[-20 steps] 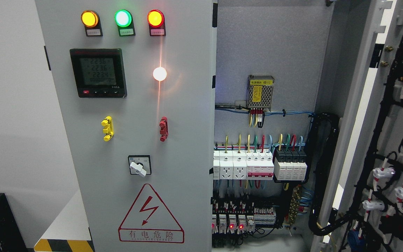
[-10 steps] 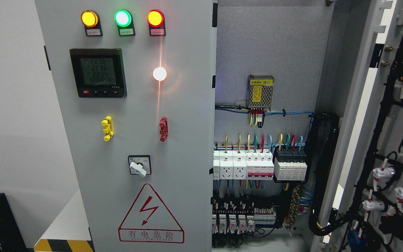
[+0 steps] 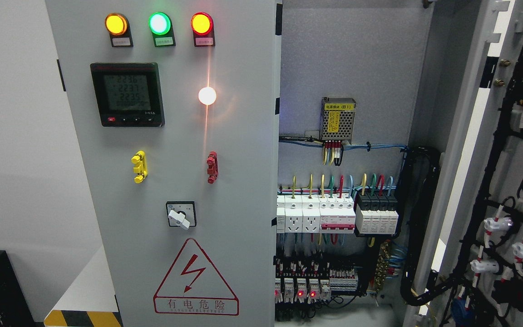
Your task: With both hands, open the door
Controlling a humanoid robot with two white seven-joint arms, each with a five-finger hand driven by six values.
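The door (image 3: 506,159) at the right stands swung wide open, its inner face turned toward us and carrying black cable looms (image 3: 493,181) and white connectors (image 3: 497,225). The left door (image 3: 175,181) remains closed and bears three lit lamps (image 3: 160,23), a digital meter (image 3: 127,94), a rotary switch (image 3: 180,214) and a red hazard triangle (image 3: 195,278) near its lower edge. In the opened cabinet interior (image 3: 347,59) we see a mesh-covered power supply (image 3: 338,119) high on the back plate, a row of white breakers (image 3: 316,213) across the middle and relays with red indicators (image 3: 300,288) near the bottom edge. Neither hand appears, so we cannot tell the state of the fingers.
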